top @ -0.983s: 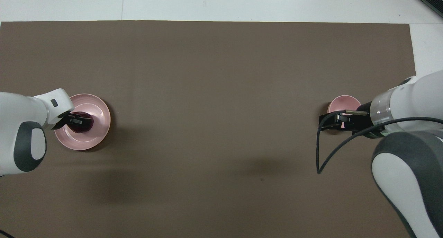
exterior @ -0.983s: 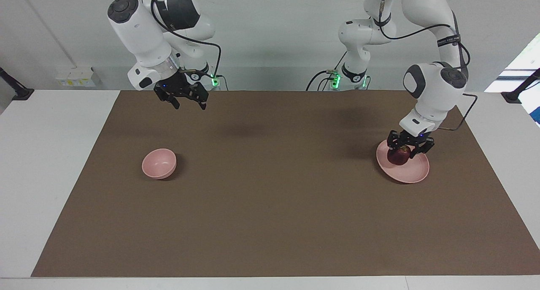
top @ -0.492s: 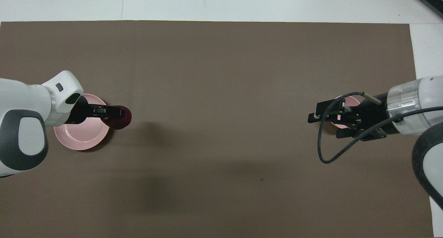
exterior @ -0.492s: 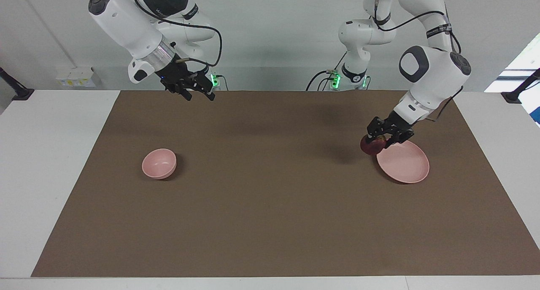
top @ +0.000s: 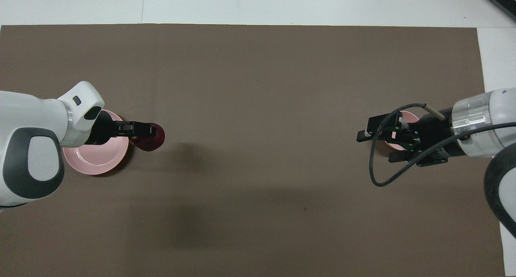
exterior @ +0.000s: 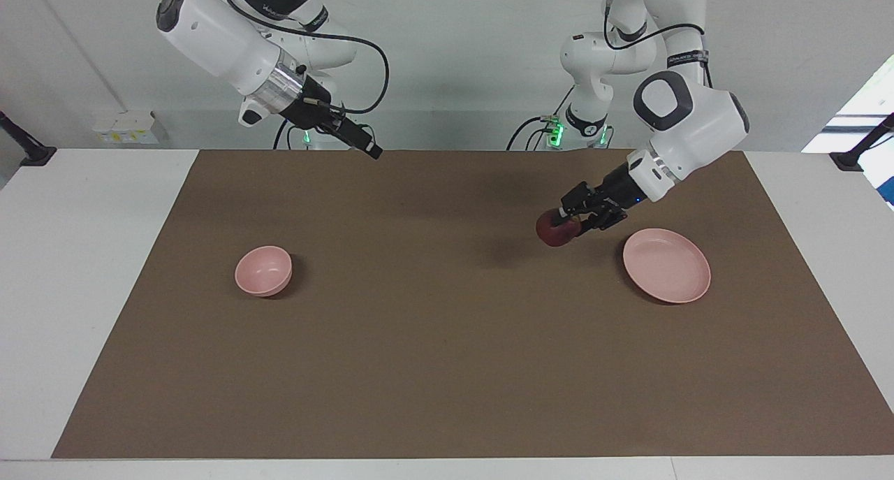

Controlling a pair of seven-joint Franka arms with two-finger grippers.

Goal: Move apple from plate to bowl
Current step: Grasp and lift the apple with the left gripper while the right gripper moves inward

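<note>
L jaws clamp apple (exterior: pixel 555 230); R jaws wide.

We see the left gripper (exterior: pixel 567 220) clamped and raised, its arm stretched toward the table's middle; the right gripper (exterior: pixel 369 148) hangs spread near the robots' edge.

Red apple (exterior: pixel 555 232) aloft, plate (exterior: pixel 667 267), bowl (exterior: pixel 262 270)
</note>
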